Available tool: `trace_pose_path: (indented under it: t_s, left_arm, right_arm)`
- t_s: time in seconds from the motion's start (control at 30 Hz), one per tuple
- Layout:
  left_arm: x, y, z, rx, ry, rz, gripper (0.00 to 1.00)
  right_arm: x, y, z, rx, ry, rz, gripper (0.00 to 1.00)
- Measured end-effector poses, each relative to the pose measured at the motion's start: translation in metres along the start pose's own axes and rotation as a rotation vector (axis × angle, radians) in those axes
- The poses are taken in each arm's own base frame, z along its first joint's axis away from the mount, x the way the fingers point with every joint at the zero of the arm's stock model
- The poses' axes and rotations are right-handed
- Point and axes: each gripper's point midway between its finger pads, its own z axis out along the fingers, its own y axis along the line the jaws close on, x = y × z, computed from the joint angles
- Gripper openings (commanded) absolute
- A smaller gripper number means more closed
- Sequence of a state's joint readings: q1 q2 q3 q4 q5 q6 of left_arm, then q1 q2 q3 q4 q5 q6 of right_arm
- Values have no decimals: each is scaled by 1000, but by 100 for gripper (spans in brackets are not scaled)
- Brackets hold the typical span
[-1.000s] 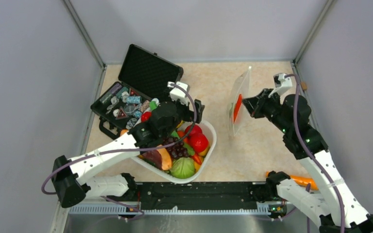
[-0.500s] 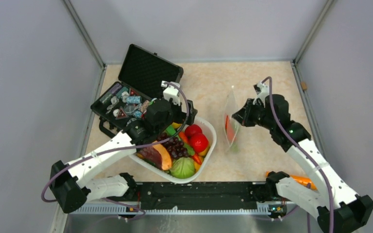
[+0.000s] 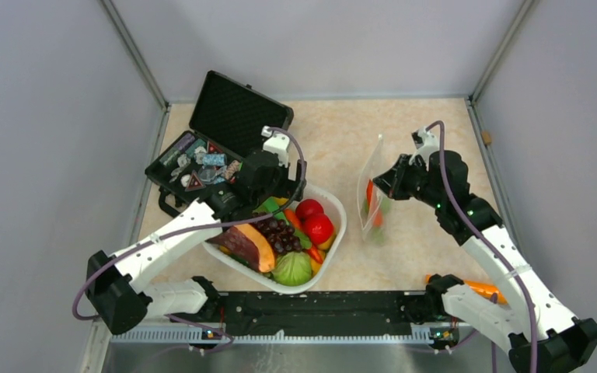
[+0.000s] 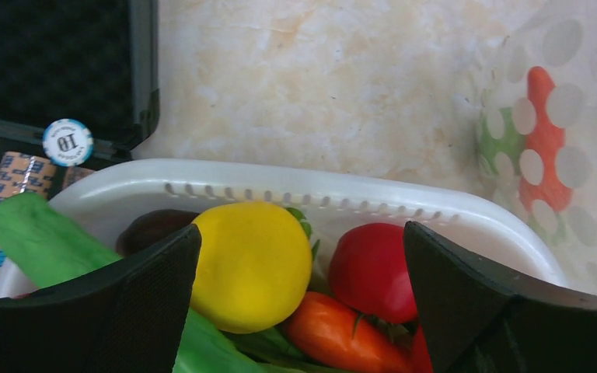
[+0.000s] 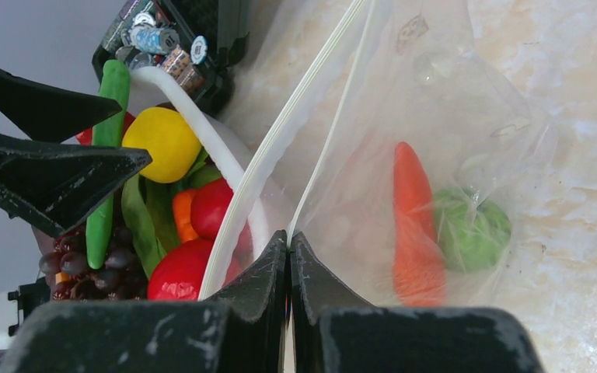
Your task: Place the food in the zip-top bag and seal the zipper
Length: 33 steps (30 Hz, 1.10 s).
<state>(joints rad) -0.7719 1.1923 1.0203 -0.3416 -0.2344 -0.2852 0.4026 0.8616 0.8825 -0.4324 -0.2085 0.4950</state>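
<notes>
The right wrist view shows the right gripper (image 5: 289, 256) clamped on the zip-top bag (image 5: 435, 116). The left gripper (image 4: 301, 233) stands wide apart over the lemon (image 4: 249, 260).

The zip-top bag (image 5: 451, 116) is clear with pale round dots, showing an orange-red piece (image 5: 413, 225) and a green piece (image 5: 473, 229) inside, while the white basket (image 4: 280, 186) holds a yellow lemon (image 4: 253, 264), red tomatoes (image 3: 319, 227), a green pod (image 5: 105, 155) and dark purple grapes (image 3: 282, 235), beside a black case (image 3: 237, 113) on the beige marbled table (image 3: 342, 132).
</notes>
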Motion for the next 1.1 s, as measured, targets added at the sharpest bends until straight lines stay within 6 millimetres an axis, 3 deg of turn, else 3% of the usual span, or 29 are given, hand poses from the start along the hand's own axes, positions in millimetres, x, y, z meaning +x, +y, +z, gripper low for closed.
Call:
trace_pose_path:
  t_s: [0.13, 0.27, 0.5, 0.73, 1.1]
  left_arm:
    - [-5, 11, -4, -48, -23, -7, 99]
    - [-14, 18, -22, -57, -113, -51, 99]
    - [-31, 56, -43, -206, -226, -211, 93]
    - [-14, 74, -45, -310, -204, -339, 88]
    - [21, 79, -34, -372, -91, -434, 81]
  right_arm:
    - [0, 0, 0, 1, 0, 6, 0]
    - [2, -1, 1, 1, 1, 10, 0]
    - [2, 0, 3, -6, -6, 20, 0]
    - [1, 0, 3, -8, -8, 21, 0]
    - [1, 1, 2, -8, -9, 21, 0]
